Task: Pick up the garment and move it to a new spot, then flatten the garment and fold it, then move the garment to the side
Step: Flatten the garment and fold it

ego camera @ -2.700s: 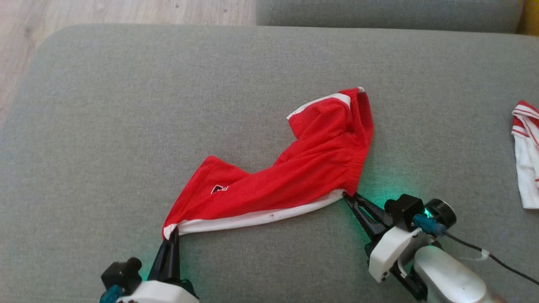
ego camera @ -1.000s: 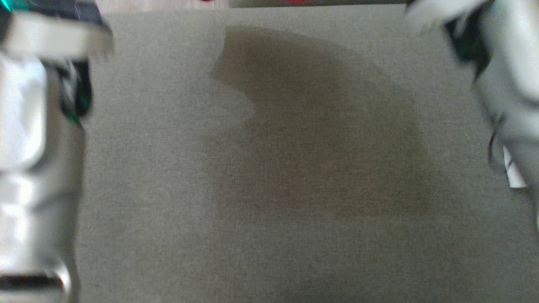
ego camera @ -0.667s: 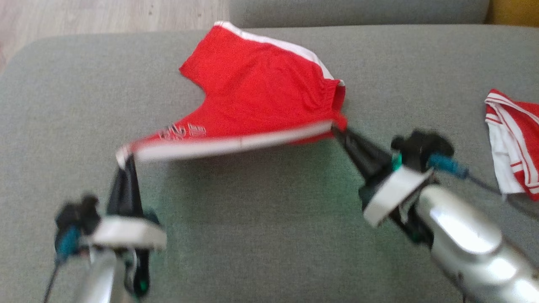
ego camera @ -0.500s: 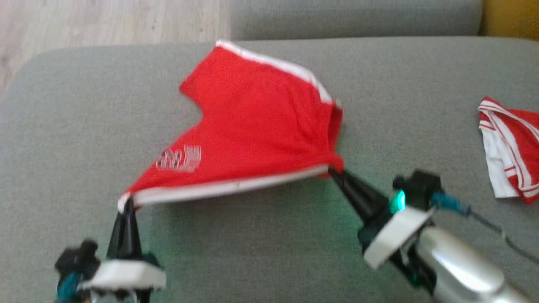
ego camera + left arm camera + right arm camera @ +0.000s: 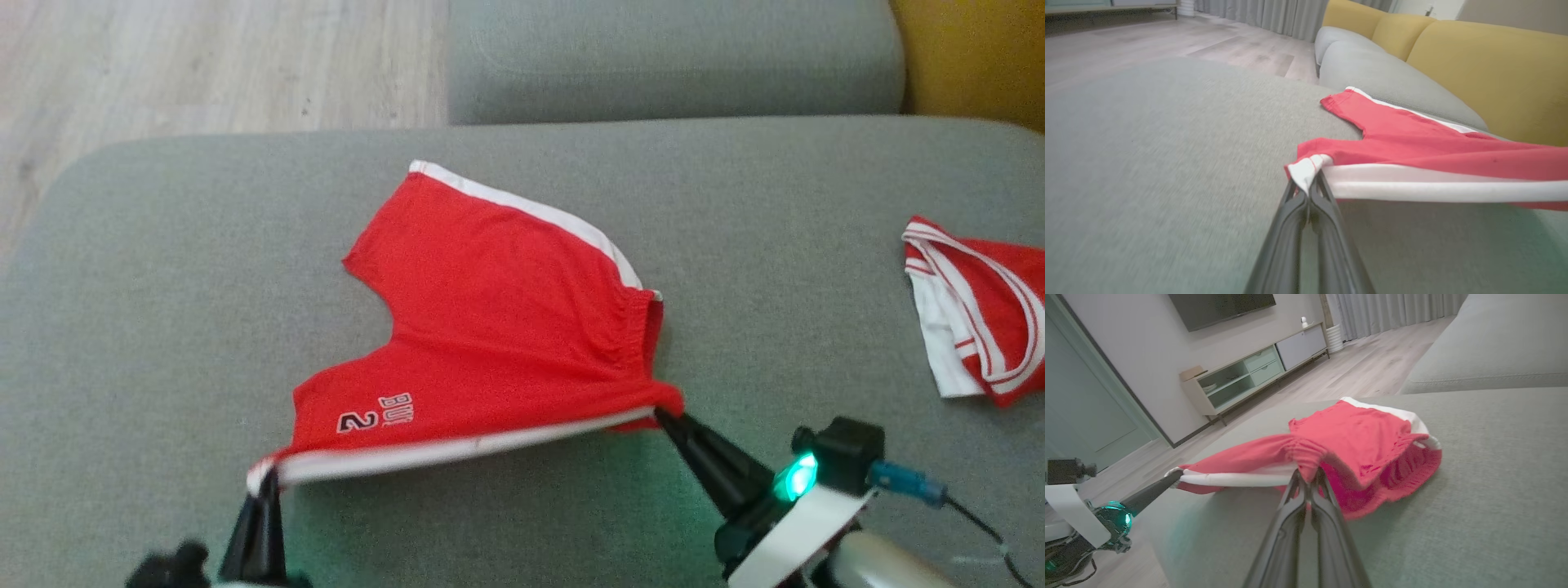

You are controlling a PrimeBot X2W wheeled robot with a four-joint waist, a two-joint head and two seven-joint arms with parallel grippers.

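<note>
Holding red shorts (image 5: 506, 327) taut over grey cushion (image 5: 163, 286): left fingers (image 5: 260, 531), right fingers (image 5: 710, 465) clamped on white-striped edge.

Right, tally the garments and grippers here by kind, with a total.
Garments: 2, the red shorts and a red-and-white garment.
Grippers: 2, the left gripper and right gripper, both shut on the red shorts.
Total: 4.

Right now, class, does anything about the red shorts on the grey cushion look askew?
The red shorts are not flat: their near white-trimmed edge is stretched taut between the left gripper and right gripper, and the waistband bunches beside it.
</note>
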